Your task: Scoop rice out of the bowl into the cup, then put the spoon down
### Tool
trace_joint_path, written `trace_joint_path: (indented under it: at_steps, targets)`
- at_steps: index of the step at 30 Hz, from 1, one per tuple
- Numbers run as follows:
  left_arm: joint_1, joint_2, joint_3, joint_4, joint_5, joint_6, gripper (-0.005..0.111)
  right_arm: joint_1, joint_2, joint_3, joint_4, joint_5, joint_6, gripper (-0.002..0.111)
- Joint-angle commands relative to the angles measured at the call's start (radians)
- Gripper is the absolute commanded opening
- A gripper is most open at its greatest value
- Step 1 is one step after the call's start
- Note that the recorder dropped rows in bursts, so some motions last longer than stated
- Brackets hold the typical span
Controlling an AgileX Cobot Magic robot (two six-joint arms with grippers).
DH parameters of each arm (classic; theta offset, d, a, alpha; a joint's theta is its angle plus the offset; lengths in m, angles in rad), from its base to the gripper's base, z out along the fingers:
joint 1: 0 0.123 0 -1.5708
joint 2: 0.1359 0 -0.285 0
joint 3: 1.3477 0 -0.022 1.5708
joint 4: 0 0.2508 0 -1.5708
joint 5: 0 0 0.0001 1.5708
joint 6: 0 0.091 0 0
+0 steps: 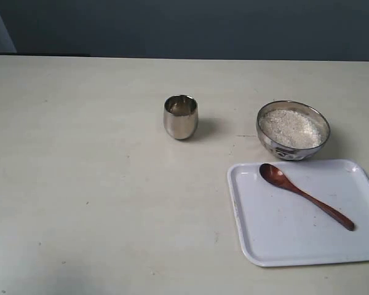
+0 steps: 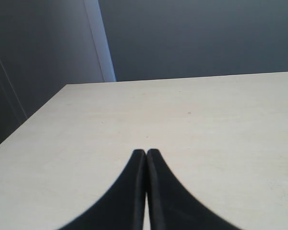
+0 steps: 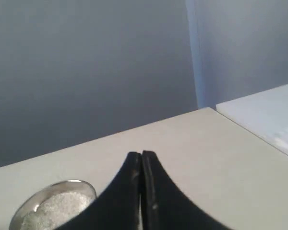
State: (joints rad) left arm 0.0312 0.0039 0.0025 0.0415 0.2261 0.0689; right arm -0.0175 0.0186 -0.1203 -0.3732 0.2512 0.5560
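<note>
The steel bowl (image 1: 293,130) stands at the right of the table, filled with white rice (image 1: 291,127). To its left, apart from it, stands the small steel cup (image 1: 181,116). The dark wooden spoon (image 1: 304,195) lies on a white tray (image 1: 258,239) in front of the bowl, its scoop toward the bowl. Neither arm shows in the exterior view. My left gripper (image 2: 146,152) is shut with nothing in it, over bare table. My right gripper (image 3: 141,154) is shut and empty; the bowl (image 3: 48,191) with rice (image 3: 55,208) stands well beyond and below its fingers.
The beige table (image 1: 80,184) runs back to a dark wall. In the right wrist view a pale surface (image 3: 269,115) adjoins the table's far edge.
</note>
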Motion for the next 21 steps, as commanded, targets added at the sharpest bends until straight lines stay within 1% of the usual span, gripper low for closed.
trace_joint_path:
  at_steps: [1,4,6,11,21]
  targets:
    - [-0.005,-0.004,-0.003,0.0,-0.011,-0.002,0.0,-0.005,-0.019,0.088,0.04,-0.224,-0.006,-0.001]
    - [-0.005,-0.004,-0.003,0.0,-0.011,-0.002,0.0,-0.005,-0.019,0.12,0.075,-0.294,-0.004,-0.001]
    - [-0.005,-0.004,-0.003,0.0,-0.011,-0.002,0.0,-0.005,-0.019,0.12,0.123,-0.251,0.001,-0.001]
    - [-0.005,-0.004,-0.003,0.0,-0.011,-0.002,0.0,-0.005,-0.019,0.12,0.202,-0.217,0.001,-0.001]
    - [-0.005,-0.004,-0.003,0.0,-0.011,-0.002,0.0,-0.005,-0.019,0.12,0.204,-0.216,0.001,-0.001]
